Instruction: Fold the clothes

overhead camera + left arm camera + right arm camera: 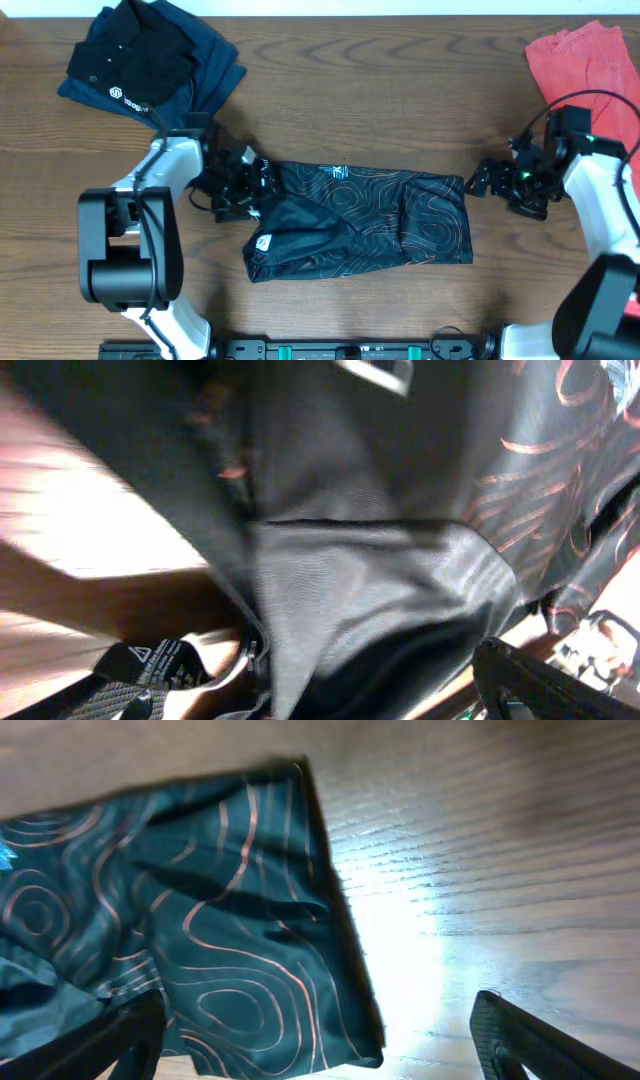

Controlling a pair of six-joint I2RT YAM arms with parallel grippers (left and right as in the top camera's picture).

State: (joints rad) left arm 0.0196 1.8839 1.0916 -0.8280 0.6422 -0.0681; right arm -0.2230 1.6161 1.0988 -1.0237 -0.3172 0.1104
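The clothes, a black jersey (360, 220) with fine orange contour lines, lie folded into a rough rectangle in the middle of the table. My left gripper (255, 190) is at the jersey's left edge. In the left wrist view its fingers (140, 672) stand wide apart, open, with loose dark fabric (380, 580) lying between them. My right gripper (482, 182) hovers just off the jersey's right edge. It is open too, and the jersey's corner (250, 960) lies under the gap between its fingers (525, 1042).
A plain black polo (150, 65) with a white logo is bunched at the table's back left. A coral-red garment (590, 60) lies at the back right, close behind the right arm. Wooden table (360, 110) shows all round the jersey.
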